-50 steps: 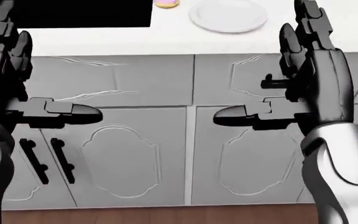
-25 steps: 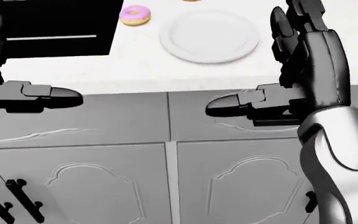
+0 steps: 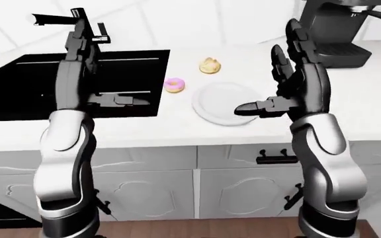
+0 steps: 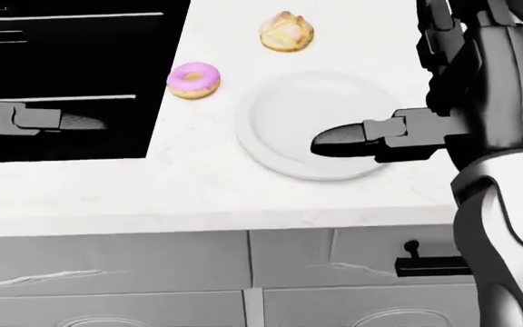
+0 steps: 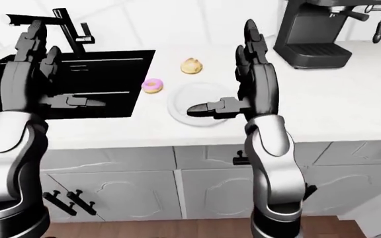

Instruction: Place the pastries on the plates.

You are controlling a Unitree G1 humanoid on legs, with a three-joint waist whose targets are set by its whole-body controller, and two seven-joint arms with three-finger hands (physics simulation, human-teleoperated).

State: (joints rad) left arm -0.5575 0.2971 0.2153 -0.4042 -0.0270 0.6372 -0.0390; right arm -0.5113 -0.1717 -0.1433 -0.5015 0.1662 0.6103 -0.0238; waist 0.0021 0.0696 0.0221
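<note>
Now the sensible move, I judge, is to reach the right hand (image 3: pixel 290 84) across the plate (image 4: pixel 284 122) beneath it to the pink donut (image 4: pixel 194 80) on its left (the cream puff (image 4: pixel 286 31) sits beyond). Both it and the left hand (image 5: pixel 28 74) are spread open, holding nothing.

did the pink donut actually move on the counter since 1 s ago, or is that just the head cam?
No. The pink donut keeps its spot between the sink edge and the plate rim; all three slid down the head view together, so the camera moved.
</note>
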